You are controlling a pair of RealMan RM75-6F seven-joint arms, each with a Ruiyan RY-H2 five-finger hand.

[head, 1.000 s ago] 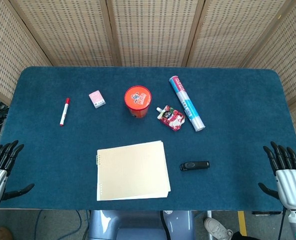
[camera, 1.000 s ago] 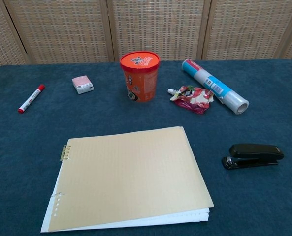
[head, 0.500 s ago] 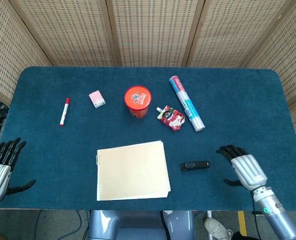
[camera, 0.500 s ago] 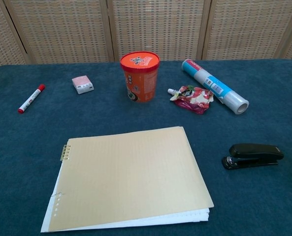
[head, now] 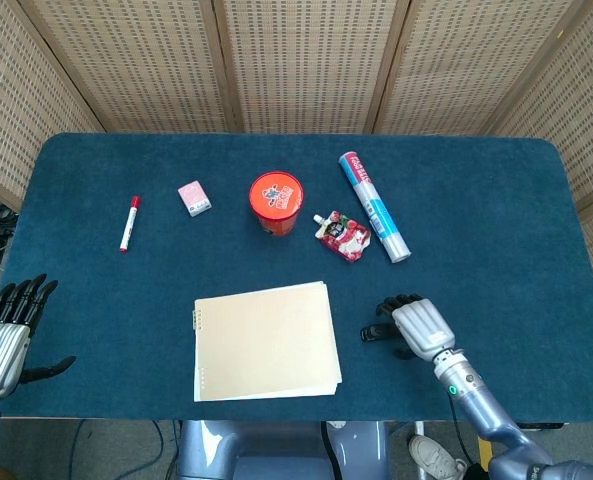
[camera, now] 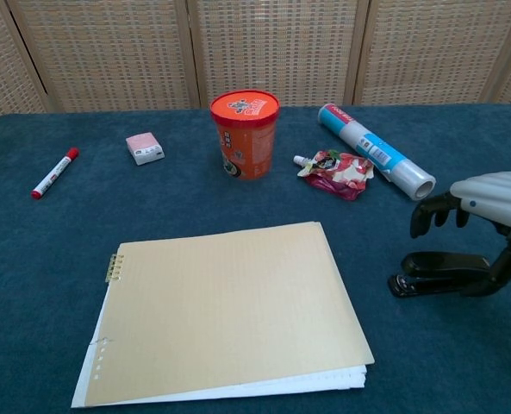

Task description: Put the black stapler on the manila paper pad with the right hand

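The fingers (camera: 432, 211) of the right hand (camera: 488, 207) curl downward over the black plastic stapler (camera: 436, 272), spread apart and holding nothing; the thumb reaches down at the stapler's right end, but it is not possible to tell whether it touches. The stapler lies on the blue felt table (head: 496, 200), directly under this hand, just right of the manila paper pad (camera: 229, 315). Its long axis runs left to right, with the mouth pointing left toward the pad. The fingers hang on its far side and the thumb on the near-right side, so a grip across the narrow width looks possible. The left hand (head: 1, 335) waits at the near left edge, well apart, with the fingers open, so the right hand is much nearer.

The stapler looks hard, smooth and slightly glossy, low and long. The pad is flat and matte, with a small metal binding on its left edge and white sheets showing under the cover. The table cloth looks soft and fuzzy.
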